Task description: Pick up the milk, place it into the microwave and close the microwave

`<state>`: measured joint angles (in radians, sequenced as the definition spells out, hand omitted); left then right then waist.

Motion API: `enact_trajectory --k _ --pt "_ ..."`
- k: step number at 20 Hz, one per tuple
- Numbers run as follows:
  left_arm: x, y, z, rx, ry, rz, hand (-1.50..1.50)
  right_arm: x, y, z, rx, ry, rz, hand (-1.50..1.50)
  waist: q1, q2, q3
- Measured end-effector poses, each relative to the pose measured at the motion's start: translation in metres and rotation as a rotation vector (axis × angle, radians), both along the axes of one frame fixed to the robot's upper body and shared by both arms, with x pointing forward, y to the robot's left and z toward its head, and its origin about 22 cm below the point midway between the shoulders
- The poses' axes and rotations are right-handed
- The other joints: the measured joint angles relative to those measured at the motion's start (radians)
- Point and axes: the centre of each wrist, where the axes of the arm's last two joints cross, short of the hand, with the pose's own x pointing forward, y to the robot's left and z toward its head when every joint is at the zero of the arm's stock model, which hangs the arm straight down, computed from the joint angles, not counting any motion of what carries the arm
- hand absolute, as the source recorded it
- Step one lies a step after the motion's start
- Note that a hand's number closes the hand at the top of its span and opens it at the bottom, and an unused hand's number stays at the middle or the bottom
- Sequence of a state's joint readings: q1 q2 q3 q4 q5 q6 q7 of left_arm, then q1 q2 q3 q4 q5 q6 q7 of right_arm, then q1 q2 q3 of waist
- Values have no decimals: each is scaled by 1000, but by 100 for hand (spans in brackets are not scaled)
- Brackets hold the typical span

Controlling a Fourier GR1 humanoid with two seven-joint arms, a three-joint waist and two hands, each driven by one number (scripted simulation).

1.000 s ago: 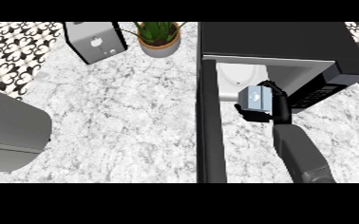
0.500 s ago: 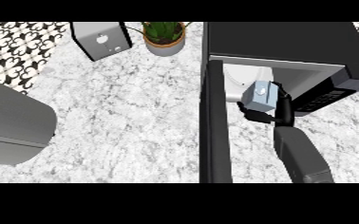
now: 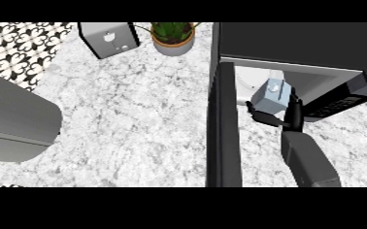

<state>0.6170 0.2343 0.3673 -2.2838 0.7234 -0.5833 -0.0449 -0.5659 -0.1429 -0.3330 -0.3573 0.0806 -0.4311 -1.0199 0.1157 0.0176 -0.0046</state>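
1. The right forearm [image 3: 308,157] comes in from the lower edge, angled up and leftward. This lines the right hand [image 3: 281,119] up with the oven's opening instead of its control side.
2. That hand's fingers and thumb are curled round the lower part of the milk carton [image 3: 272,96], clamping it from below and behind. The carton's top stays uncovered and leads toward the cavity.
3. The carton sits tilted at the mouth of the microwave [image 3: 287,41], just right of the door. I cannot tell whether it rests on anything inside, so I judge the placing step unfinished.
4. The microwave door [image 3: 224,136] stands swung wide toward the viewer, seen edge-on as a dark bar. This leaves the opening free, and it will need pushing shut once the hand is out.
5. Inside, a pale turntable plate [image 3: 252,80] shows behind the carton and is the likely landing spot. The control panel [image 3: 337,106] lies to the right.
6. No left hand shows.
7. Farthest off on the marble counter [image 3: 129,116] stand a potted plant [image 3: 172,38] and a grey boxy appliance [image 3: 108,39], well apart from the work.
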Motion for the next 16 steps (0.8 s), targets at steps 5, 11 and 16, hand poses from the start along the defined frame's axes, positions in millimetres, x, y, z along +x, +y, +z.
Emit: enact_trajectory --k 5,11,16 --pt "4 3 3 23 -3 9 -150 -2 -2 0 -14 -9 -35 150 12 3 2" --pt "7 5 4 50 4 2 -150 -5 -5 1 -27 -25 -71 150 26 9 4" --pt "10 6 6 68 11 0 -150 -5 -4 2 -41 -34 -113 -150 35 14 7"
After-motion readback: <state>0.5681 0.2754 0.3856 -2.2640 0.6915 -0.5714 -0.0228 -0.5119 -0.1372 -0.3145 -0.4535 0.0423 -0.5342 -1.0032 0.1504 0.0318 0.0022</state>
